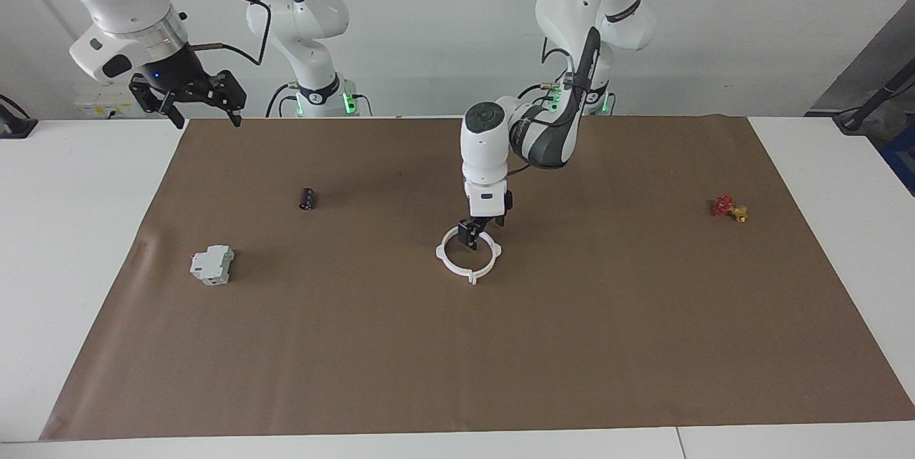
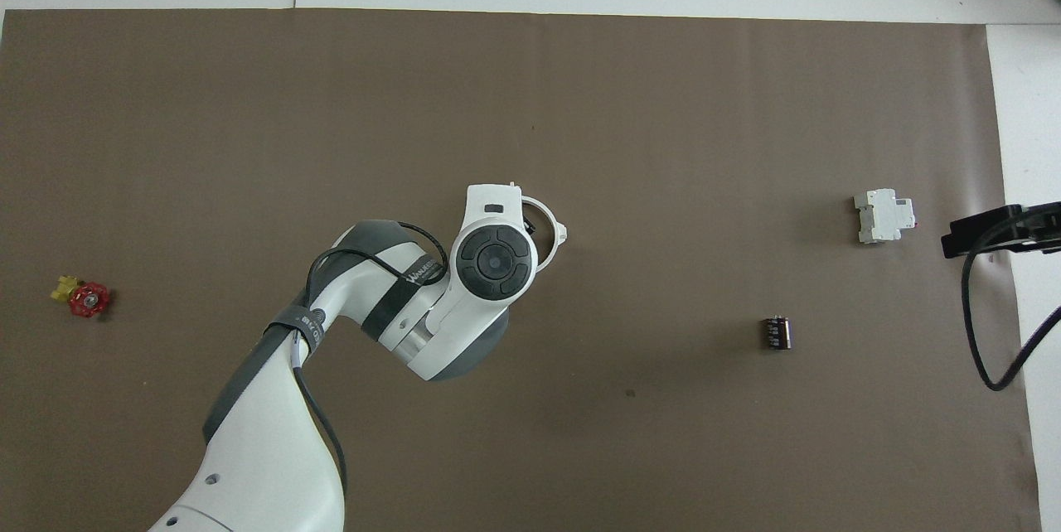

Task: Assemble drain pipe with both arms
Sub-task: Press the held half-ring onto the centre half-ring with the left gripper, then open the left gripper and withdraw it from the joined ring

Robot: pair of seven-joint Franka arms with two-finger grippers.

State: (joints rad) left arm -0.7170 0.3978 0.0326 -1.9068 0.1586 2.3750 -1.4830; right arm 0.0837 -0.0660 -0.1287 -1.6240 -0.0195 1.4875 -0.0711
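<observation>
Table (image 1: 71, 230): one, white and smooth, its middle covered by the mat.
Mat (image 1: 500, 359): one, a brown paper-like rectangle with faint creases near its edges.
Arms: two, white and jointed with black bands. The left arm (image 1: 565, 51) reaches down to the middle of the mat; the right arm (image 1: 114, 1) waits raised over the table edge at its own end.
Left gripper (image 1: 484, 229): one, black, pointing straight down over the part of the ring nearest the robots; its two fingers stand apart, released, one inside the ring and one outside it, nothing clamped between them.
Right gripper (image 1: 204, 113): one, black, up in the air with a cable trailing from it; fingers spread apart and holding nothing.
Ring (image 1: 469, 254): one closed circle, thin white plastic, lying flat at the middle of the mat, with small tabs sticking out around its rim; the seam between its halves cannot be made out. In the overhead view the left arm's wrist hides much of it (image 2: 550, 227).
Block (image 1: 212, 264): one, grey-white and boxy, toward the right arm's end.
Cylinder (image 1: 307, 198): one, small, black, lying on its side, nearer to the robots than the block.
Valve (image 1: 729, 208): one small piece, red with a yellow part, toward the left arm's end.
</observation>
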